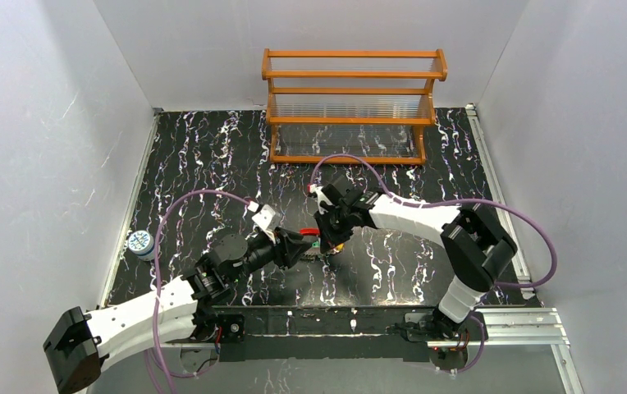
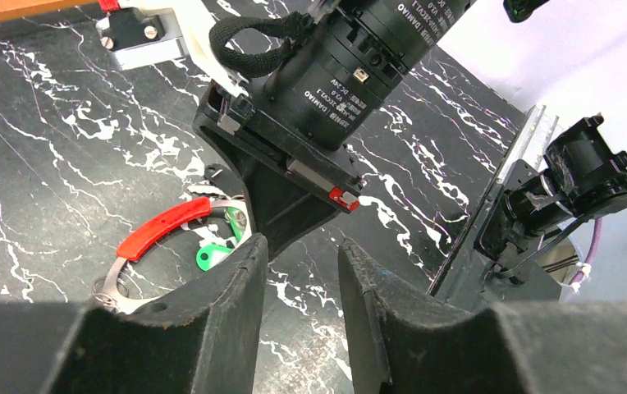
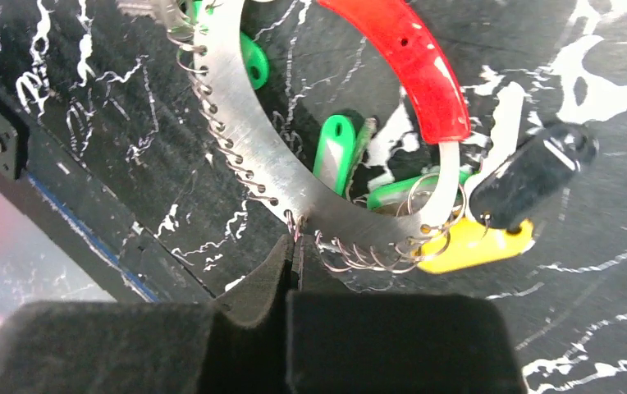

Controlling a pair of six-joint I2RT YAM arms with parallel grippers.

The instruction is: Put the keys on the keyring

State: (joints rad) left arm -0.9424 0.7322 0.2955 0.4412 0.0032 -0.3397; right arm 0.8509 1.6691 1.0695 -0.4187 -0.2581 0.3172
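We found the keyring (image 3: pixel 244 139) lying flat on the black marbled table (image 1: pixel 212 156) at the centre of the overhead view, with both arms reaching in over it. The right gripper (image 3: pixel 294 254), at the bottom centre of its wrist view, was closed tight on the ring's lower edge, beside the thin chain (image 3: pixel 359 258). We judged it was pinning the loop steady for threading. The keys (image 3: pixel 335 148) lay bunched inside and under the loop, green ones toward the middle and a yellow key (image 3: pixel 466 250) at lower right. We could not tell whether any was already on. The left gripper (image 2: pixel 302 263) hung just right of the ring in its own view, jaws partly apart, holding nothing and touching nothing we could see.
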